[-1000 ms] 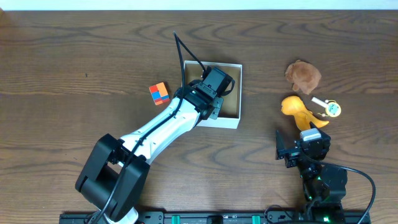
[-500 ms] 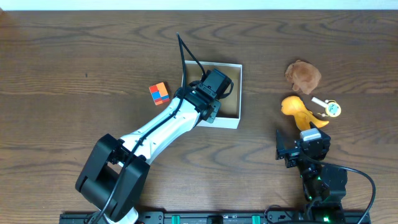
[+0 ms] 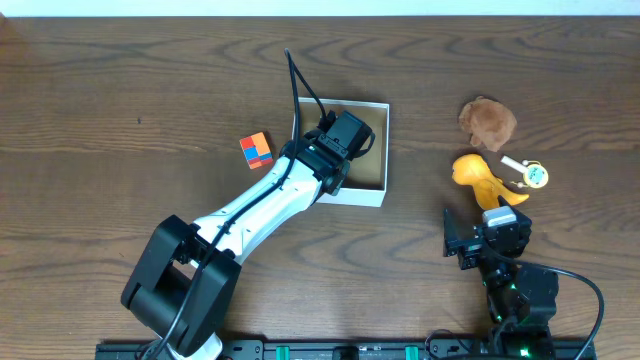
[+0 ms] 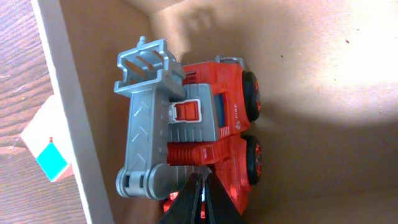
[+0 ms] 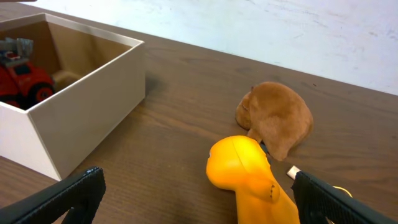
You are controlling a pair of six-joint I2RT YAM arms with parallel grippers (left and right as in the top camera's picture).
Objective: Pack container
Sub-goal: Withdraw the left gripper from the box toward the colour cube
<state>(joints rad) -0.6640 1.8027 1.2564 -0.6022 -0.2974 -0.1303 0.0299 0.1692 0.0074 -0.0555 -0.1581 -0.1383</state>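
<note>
Dark wood bench [image 3: 120,80]: the container [image 3: 350,195] sits mid-bench with a red fire truck [image 4: 211,124] lying inside. Over the last second the left arm [image 3: 260,205] has barely shifted above it, left jaws pressed together over the truck and pinching nothing, so that item looks delivered. The right jaws stand spread by the orange toy [image 3: 478,175]; it, the brown plush [image 3: 487,120] and coloured cube [image 3: 256,150] lie unpacked.

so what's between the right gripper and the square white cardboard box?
Overhead view: only bare brown wooden table between right gripper and white cardboard box.
</note>
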